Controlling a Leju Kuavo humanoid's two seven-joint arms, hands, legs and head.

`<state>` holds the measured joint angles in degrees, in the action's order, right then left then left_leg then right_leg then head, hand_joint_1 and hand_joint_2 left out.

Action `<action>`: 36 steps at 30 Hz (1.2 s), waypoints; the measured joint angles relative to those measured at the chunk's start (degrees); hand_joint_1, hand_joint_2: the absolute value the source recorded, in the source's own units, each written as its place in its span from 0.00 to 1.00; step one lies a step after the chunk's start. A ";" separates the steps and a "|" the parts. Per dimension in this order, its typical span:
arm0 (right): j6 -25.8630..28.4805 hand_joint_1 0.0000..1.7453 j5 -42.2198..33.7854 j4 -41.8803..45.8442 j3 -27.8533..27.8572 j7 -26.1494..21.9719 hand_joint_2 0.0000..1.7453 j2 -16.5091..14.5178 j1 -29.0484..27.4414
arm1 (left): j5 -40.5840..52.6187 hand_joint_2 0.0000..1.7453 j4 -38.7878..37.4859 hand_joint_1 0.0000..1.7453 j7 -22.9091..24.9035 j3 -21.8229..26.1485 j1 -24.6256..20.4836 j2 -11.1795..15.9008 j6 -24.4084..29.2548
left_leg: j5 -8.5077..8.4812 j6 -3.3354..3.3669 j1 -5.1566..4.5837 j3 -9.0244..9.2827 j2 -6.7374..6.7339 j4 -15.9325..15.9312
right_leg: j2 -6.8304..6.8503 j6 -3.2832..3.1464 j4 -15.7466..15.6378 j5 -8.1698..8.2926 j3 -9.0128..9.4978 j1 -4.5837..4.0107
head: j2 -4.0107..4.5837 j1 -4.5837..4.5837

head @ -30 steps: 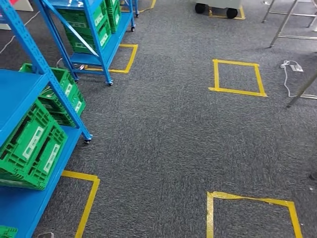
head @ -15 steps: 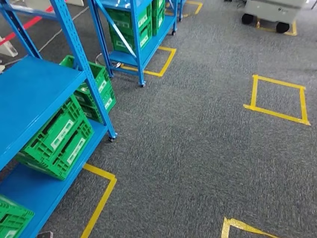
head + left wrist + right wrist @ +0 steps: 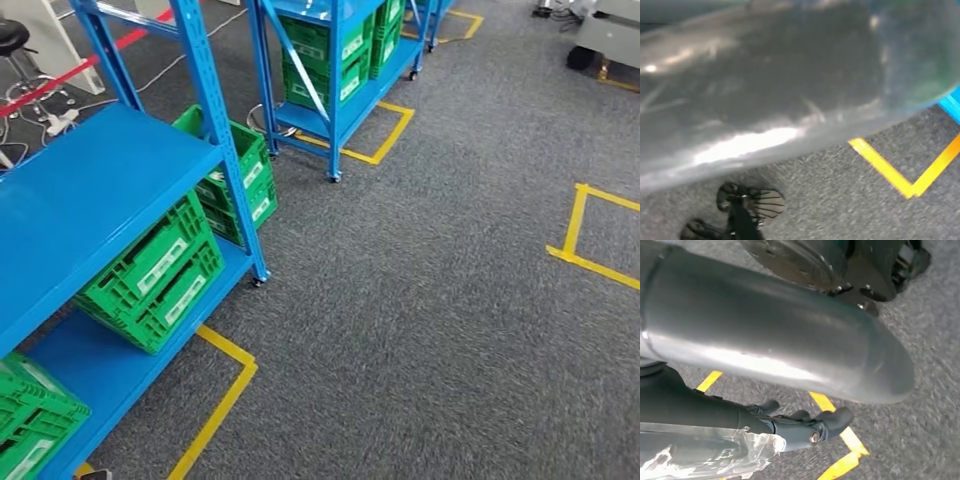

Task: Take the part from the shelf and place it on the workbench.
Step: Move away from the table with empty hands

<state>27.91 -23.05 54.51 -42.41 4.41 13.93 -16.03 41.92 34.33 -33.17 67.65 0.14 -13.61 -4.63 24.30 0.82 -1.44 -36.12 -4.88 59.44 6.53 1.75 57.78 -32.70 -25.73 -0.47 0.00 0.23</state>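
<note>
view swung left, blue shelf (image 3: pixel 90 210) nearer

The right hand (image 3: pixel 806 427) has a chunky smooth grey thumb (image 3: pixel 772 340), kinda brushed-metal looking, with dark slim fingers (image 3: pixel 828 422) and a small shiny screw at one. Crinkly clear plastic wrap (image 3: pixel 708 452) sits near the wrist.

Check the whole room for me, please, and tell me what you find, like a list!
Surface: grey carpet with yellow tape squares.
Job's things: blue shelf; part and workbench: nothing seen.
Clutter: green crates on the shelf's lower boards.
Hands: right hand hangs over the carpet, fingers apart, holding nothing.
Cables: white cables on the floor behind the shelf.
Surroundings: second blue shelf, black stool.
</note>
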 joint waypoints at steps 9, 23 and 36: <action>0.80 0.00 -1.78 -1.07 -1.23 -0.51 0.00 -0.01 0.98 | -0.11 0.00 -0.23 0.00 0.01 0.07 -0.76 0.28 0.74 | 1.11 1.52 0.91 1.57 7.40 -0.75 | -6.40 1.46 17.67 -5.39 -10.86 0.59 | -0.02 0.83; 1.17 0.00 -2.94 -2.20 -2.74 -1.14 0.00 0.02 1.60 | -0.08 0.00 -0.96 0.00 0.06 0.14 -1.06 0.34 1.05 | 8.55 -2.46 1.38 -4.47 5.63 12.89 | -5.74 -1.23 0.60 4.58 -5.54 1.08 | -0.02 0.31; 2.78 0.00 -4.34 -2.35 -3.64 -1.48 0.00 0.18 2.50 | -0.07 0.00 -1.58 0.00 0.03 0.15 -1.31 0.62 2.05 | 1.02 0.38 1.59 2.51 4.49 -1.64 | -5.03 1.64 7.74 -1.82 -6.49 0.97 | -0.02 0.65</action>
<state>30.69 -27.39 52.16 -46.05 2.93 14.10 -13.53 41.85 32.75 -33.14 67.79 -1.17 -12.99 -2.58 25.32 1.19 0.15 -33.61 -0.40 57.80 1.50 3.39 65.52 -34.52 -32.22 0.49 -0.02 0.89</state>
